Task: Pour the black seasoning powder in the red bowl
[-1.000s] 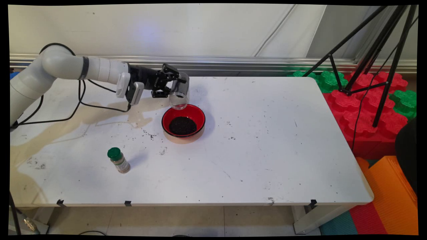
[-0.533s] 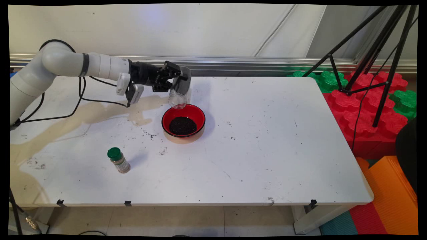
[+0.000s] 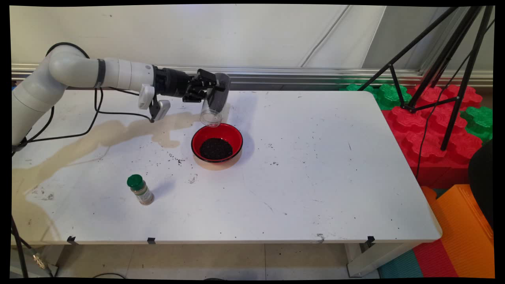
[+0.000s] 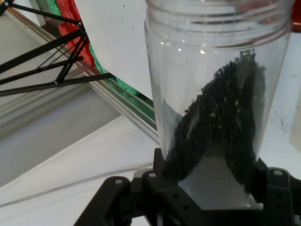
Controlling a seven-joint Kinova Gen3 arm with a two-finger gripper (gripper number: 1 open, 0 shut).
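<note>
From the main view, a clear jar (image 3: 213, 105) is seen tilted, its long axis steep and its open mouth pointed down at the red bowl (image 3: 217, 146) of dark grains just below. The gripper (image 3: 211, 90) is clamped on the jar's upper part. A green-capped spice bottle (image 3: 140, 189) stands well apart.

From the hand view, the jar (image 4: 214, 94) is gripped between the fingers (image 4: 277, 188), with a large heap of dark grains still inside.

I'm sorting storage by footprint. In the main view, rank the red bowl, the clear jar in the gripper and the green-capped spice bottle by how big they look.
1. red bowl, clearly widest.
2. clear jar, shut in the gripper; it's raised and tilted, so this is less sure.
3. spice bottle, smallest.
</note>
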